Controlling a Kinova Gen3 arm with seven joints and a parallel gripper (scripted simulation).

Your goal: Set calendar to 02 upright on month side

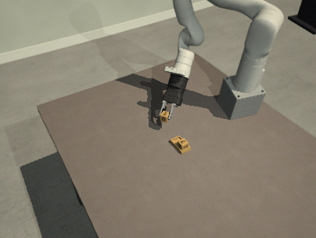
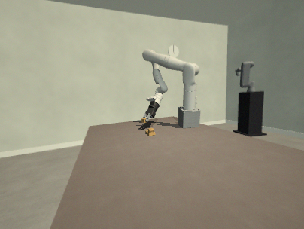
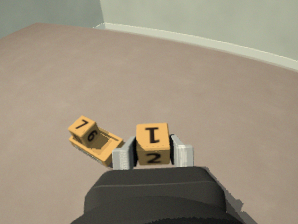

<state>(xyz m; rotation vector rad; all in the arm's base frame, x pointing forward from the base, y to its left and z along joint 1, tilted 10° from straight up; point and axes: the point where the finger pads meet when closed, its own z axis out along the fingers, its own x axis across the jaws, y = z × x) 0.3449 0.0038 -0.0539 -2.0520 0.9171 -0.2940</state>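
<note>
My gripper [image 1: 165,116] [image 2: 145,119] [image 3: 153,145] is shut on an orange cube [image 1: 164,117] [image 2: 144,120] [image 3: 152,142], held above the table. In the wrist view this cube shows a 1 on its upper face and a 2 on the face below, the 1 upside down there. The top view seems to show a 0 on a side face. The orange tray [image 1: 176,146] [image 2: 151,134] [image 3: 102,156] rests on the table, apart from the gripper. A second cube [image 1: 183,143] [image 3: 82,129] sits at one end of it, 7 on top and 6 on a side. The month's name is not readable.
The robot's grey base block [image 1: 241,102] [image 2: 189,117] stands at the table's back right. The brown table's [image 1: 117,164] left edge lies well away from the tray. Another robot on a black pedestal [image 2: 250,113] stands beyond the table.
</note>
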